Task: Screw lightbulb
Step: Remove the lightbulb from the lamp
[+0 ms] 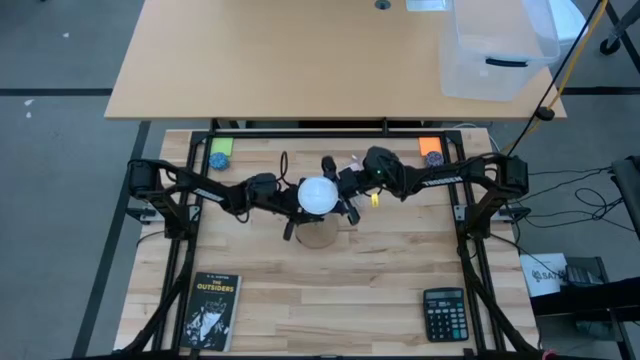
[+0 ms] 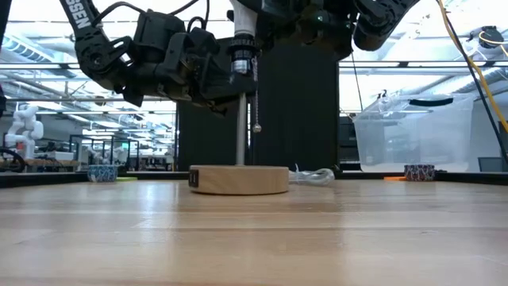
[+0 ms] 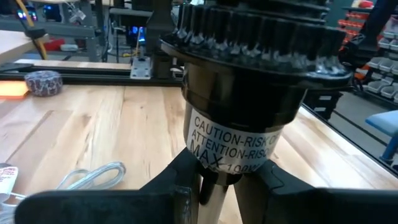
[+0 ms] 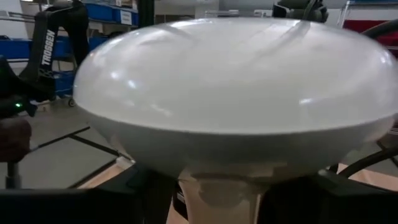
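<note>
The lightbulb (image 1: 318,194) stands globe-up over the lamp's black socket (image 3: 249,93), its long axis upright and in line with the thin metal post (image 2: 240,131) rising from the round wooden base (image 2: 239,179) at mid-bench. Both arms meet there. The right pincer (image 4: 205,193) is nearer the bulb, reaching in from the right and pinching its pale neck just below the globe, so the bulb sits directly between and above its fingers. The left pincer (image 3: 217,186) comes from the left, lower down, clamped on the socket stem beneath the caution label. To my eye, the twist hinges on keeping bulb and socket coaxial.
</note>
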Robot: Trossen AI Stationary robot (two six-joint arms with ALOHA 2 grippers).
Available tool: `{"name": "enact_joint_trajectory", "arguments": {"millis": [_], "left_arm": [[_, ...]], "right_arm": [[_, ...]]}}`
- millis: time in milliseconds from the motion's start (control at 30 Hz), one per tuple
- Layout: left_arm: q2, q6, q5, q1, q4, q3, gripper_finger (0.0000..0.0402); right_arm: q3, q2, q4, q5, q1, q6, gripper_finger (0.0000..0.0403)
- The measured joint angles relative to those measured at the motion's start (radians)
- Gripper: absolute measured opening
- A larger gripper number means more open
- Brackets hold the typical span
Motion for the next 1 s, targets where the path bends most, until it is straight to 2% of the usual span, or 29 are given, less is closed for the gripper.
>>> {"name": "enact_joint_trajectory", "arguments": {"millis": [100, 333, 500, 667, 833, 1000], "left_arm": [[0.0, -0.003, -0.009, -0.001, -0.002, -0.002, 0.0071], [0.0, -0.008, -0.02, 0.0, -0.003, -0.002, 0.0071], [0.0, -0.008, -0.02, 0.0, -0.005, -0.002, 0.0071], [0.0, -0.004, -0.024, 0.0, -0.011, -0.002, 0.0071], [0.0, -0.004, -0.042, -0.001, -0.012, -0.002, 0.0071], [0.0, -0.004, -0.081, -0.001, -0.012, -0.002, 0.0071]], "right_arm": [[0.002, 0.0, -0.01, 0.01, 0.008, 0.005, 0.0228], [0.007, -0.029, -0.104, 0.008, 0.002, -0.044, 0.0291], [0.007, -0.127, -0.289, 0.011, -0.023, -0.142, 0.0321], [0.007, -0.251, -0.52, 0.028, -0.044, -0.25, 0.0329], [0.007, -0.352, -0.739, 0.205, -0.045, -0.3, 0.0323], [-0.013, -0.377, -0.795, 0.375, 0.007, -0.273, 0.0317]]}}
